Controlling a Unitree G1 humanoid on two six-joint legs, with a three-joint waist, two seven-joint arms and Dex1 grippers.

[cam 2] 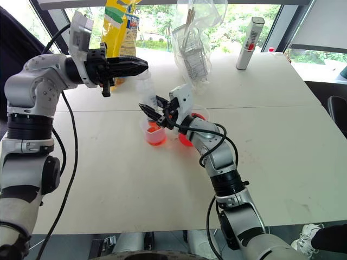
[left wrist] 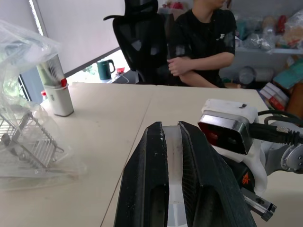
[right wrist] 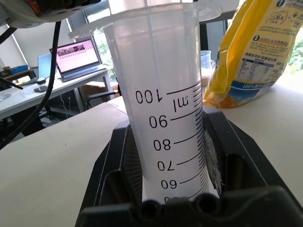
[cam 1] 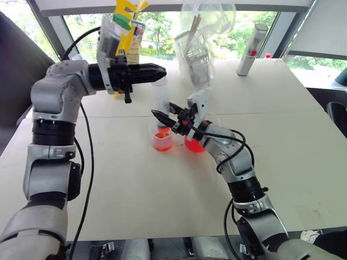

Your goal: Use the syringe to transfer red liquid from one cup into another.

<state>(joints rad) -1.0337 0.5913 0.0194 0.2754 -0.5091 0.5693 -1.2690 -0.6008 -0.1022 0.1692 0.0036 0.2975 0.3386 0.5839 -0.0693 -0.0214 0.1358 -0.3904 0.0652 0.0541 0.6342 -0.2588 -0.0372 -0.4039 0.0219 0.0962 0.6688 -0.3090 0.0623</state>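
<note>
The syringe stands upright, its lower end down in the smaller clear cup, which holds red liquid. My right gripper is shut on the barrel, whose printed marks show between its fingers. My left gripper points level from the left at the syringe's top and is shut on the plunger. The larger cup, also with red liquid in it, stands just right of the small one and is partly hidden behind my right wrist.
At the table's far side stand a yellow bag, a clear plastic bag with a wire rack and a white bottle with a red mark. A person sits beyond the table beside a black chair.
</note>
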